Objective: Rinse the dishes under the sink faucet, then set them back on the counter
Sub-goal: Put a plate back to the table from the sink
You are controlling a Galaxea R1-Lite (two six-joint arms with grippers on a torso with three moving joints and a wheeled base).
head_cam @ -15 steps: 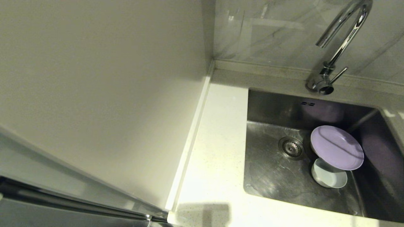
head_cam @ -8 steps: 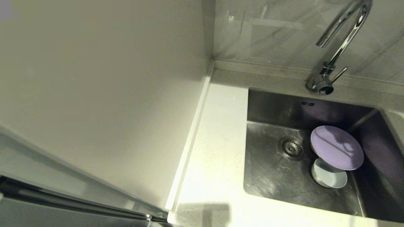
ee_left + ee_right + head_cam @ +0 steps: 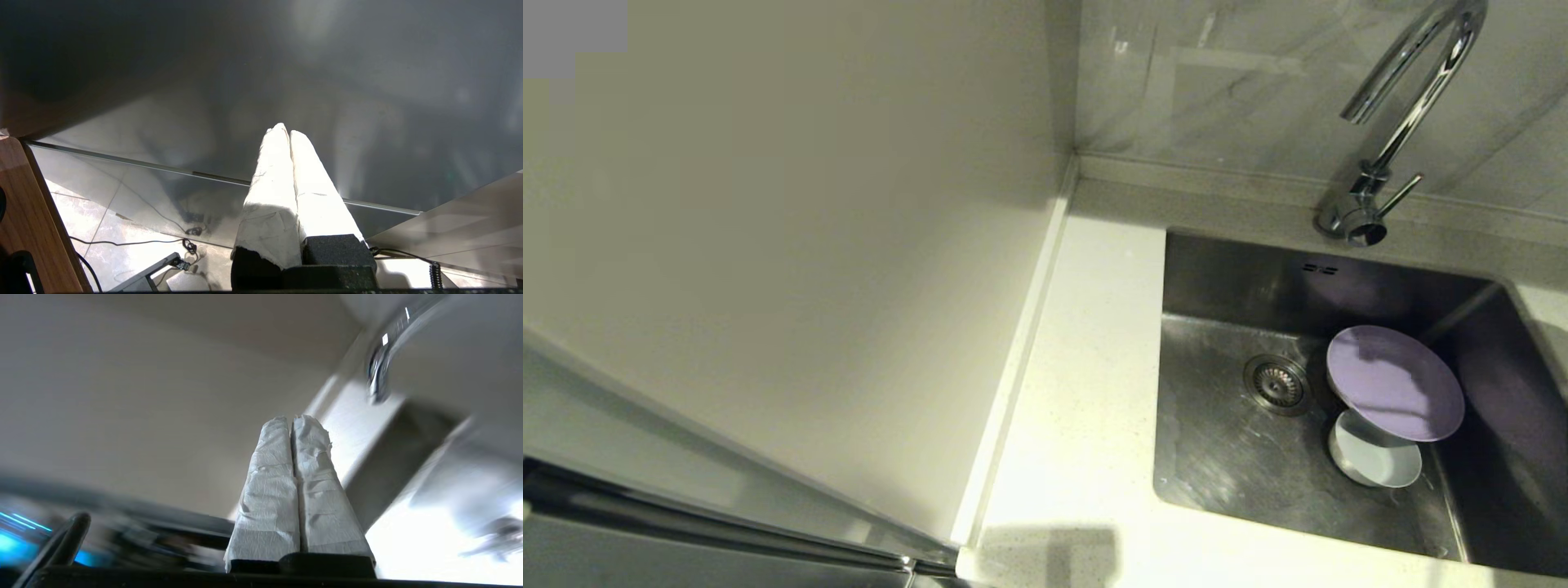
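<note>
- The sink (image 3: 1225,457) is my landmark: the lilac plate (image 3: 1395,384) sits inside it, tilted, just to the right of the round drain strainer (image 3: 1276,382).
- The plate's lower edge overlaps the pale bowl (image 3: 1374,462), which lies on the basin floor on the near side of the plate; the two are touching or nearly so.
- The plate covers part of the bowl, so the bowl cannot be reached cleanly from above.
- I cannot see the pink cup in any view.
- The faucet (image 3: 1401,122) rises from behind the sink's back rim, its gooseneck arching over the basin, its thin lever (image 3: 1401,194) sticking out to the right at the base.
- The counter (image 3: 1078,392) runs along the sink's left side, bounded by the cream wall panel (image 3: 784,245) further left.
- My left gripper (image 3: 289,132) is well away from the sink, low beside a glossy dark cabinet front (image 3: 261,73); its wrapped fingers are pressed together, holding nothing.
- My right gripper (image 3: 292,418) is also pinched closed and empty, with the blurred faucet (image 3: 382,359) beyond the fingertips.
- Neither gripper shows in the head view.
</note>
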